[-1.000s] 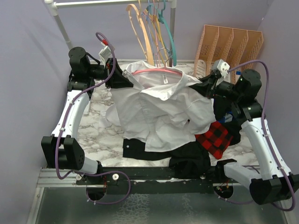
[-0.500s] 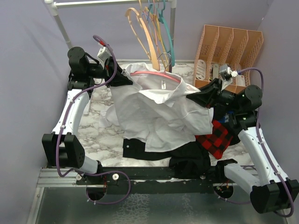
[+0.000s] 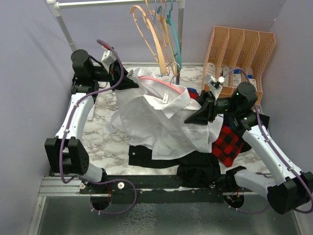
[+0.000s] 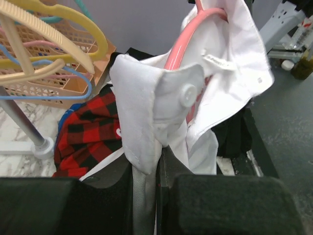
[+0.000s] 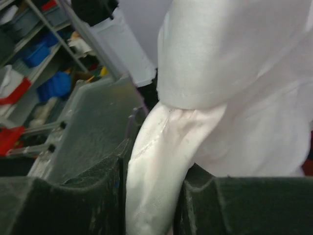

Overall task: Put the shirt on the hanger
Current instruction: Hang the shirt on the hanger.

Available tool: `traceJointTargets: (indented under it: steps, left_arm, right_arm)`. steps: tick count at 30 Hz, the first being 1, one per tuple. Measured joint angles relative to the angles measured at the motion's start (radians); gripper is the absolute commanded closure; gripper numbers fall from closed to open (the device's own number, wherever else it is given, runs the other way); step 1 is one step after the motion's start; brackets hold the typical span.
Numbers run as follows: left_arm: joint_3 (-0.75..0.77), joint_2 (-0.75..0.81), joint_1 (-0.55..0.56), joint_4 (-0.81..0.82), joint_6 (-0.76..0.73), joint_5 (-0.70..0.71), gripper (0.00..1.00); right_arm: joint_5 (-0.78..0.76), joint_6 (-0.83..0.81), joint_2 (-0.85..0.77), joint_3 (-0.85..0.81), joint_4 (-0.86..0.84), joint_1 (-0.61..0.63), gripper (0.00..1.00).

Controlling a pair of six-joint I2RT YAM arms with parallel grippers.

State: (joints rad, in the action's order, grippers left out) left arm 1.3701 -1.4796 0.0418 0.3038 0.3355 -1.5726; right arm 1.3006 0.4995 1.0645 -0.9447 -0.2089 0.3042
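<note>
1. Top external view: the shirt (image 3: 166, 120) hangs bunched over the marble table (image 3: 105, 142), the hanger (image 3: 164, 81) showing pink inside its collar; left gripper (image 3: 131, 81) pinches collar fabric, right gripper (image 3: 195, 116) pinches a fold
2. Remaining, I judge: seating both shoulders squarely
3. Purple walls (image 3: 29, 73); spare hangers (image 3: 157, 34) on a rail (image 3: 117, 3); slotted rack (image 3: 239, 46)

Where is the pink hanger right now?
Top view, centre back: the pink hanger sits inside the collar of the white shirt, just in front of the spare hangers.
</note>
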Motion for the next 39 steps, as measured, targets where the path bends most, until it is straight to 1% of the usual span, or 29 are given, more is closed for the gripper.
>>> traceJointTargets:
  steps: [1, 3, 5, 7, 9, 10, 11, 12, 13, 14, 15, 17, 22, 28, 30, 32, 33, 34, 36, 39]
  left_arm:
    - [-0.001, 0.000, 0.006, 0.006, -0.007, 0.000, 1.00]
    - [-0.002, 0.000, 0.016, 0.043, -0.035, 0.000, 1.00]
    - [-0.001, 0.013, 0.019, 0.078, -0.059, 0.000, 1.00]
    - [-0.002, 0.015, 0.018, 0.091, -0.067, 0.000, 1.00]
    - [-0.010, 0.013, 0.021, 0.092, -0.068, 0.000, 1.00]
    - [-0.013, 0.013, 0.026, 0.092, -0.068, 0.000, 0.93]
    - [-0.013, 0.013, 0.035, 0.093, -0.068, 0.000, 0.82]
    - [-0.013, 0.013, 0.043, 0.096, -0.068, 0.000, 0.68]
    - [-0.013, 0.013, 0.051, 0.097, -0.068, 0.000, 0.50]
    - [-0.013, 0.013, 0.057, 0.099, -0.062, 0.001, 0.11]
    - [-0.012, 0.012, 0.058, 0.092, -0.049, 0.002, 0.02]
    - [-0.024, 0.012, 0.070, 0.055, 0.025, 0.009, 0.01]
    - [-0.046, 0.007, 0.100, -0.009, 0.106, 0.014, 0.01]
    - [-0.003, 0.007, 0.079, -0.059, 0.144, 0.066, 0.01]
    - [0.095, 0.004, 0.048, -0.264, 0.001, 0.166, 0.01]
    - [0.213, -0.002, 0.045, -0.466, -0.196, 0.330, 0.01]
    - [0.246, 0.002, 0.051, -0.523, -0.279, 0.420, 0.01]
    - [0.268, 0.014, 0.074, -0.581, -0.385, 0.545, 0.01]
    - [0.263, 0.039, 0.118, -0.656, -0.527, 0.738, 0.01]
    - [0.224, 0.055, 0.151, -0.714, -0.624, 0.921, 0.01]
  right_arm:
    - [0.036, -0.005, 0.003, -0.005, 0.024, 0.035, 0.98]
    - [0.059, 0.024, 0.003, -0.005, 0.106, 0.069, 0.99]
    - [0.059, 0.037, 0.020, 0.004, 0.185, 0.079, 0.99]
    - [0.038, 0.009, 0.020, 0.004, 0.224, 0.085, 0.99]
    - [-0.020, -0.009, -0.022, 0.007, 0.272, 0.095, 0.99]
    - [-0.065, -0.014, -0.057, 0.015, 0.302, 0.103, 0.99]
    - [-0.095, -0.020, -0.082, 0.022, 0.327, 0.111, 0.99]
    - [-0.136, -0.027, -0.108, 0.029, 0.349, 0.117, 0.99]
    - [-0.168, -0.035, -0.132, 0.032, 0.376, 0.123, 0.99]
    - [-0.216, -0.050, -0.157, 0.033, 0.407, 0.130, 0.99]
    - [-0.250, -0.071, -0.172, 0.034, 0.433, 0.137, 0.99]
    - [-0.356, -0.126, -0.190, 0.034, 0.474, 0.166, 0.99]
    - [-0.587, -0.207, -0.198, 0.043, 0.536, 0.175, 0.99]
    - [-0.717, -0.266, -0.216, 0.045, 0.566, 0.189, 0.99]
    - [-0.735, -0.272, -0.228, 0.051, 0.578, 0.190, 0.99]
    - [-0.769, -0.273, -0.239, 0.058, 0.605, 0.187, 0.99]
    - [-0.784, -0.275, -0.241, 0.063, 0.624, 0.181, 0.99]
    - [-0.790, -0.277, -0.240, 0.064, 0.640, 0.173, 0.99]
    - [-0.792, -0.286, -0.233, 0.064, 0.685, 0.166, 0.99]
    - [-0.792, -0.299, -0.233, 0.064, 0.734, 0.167, 0.99]
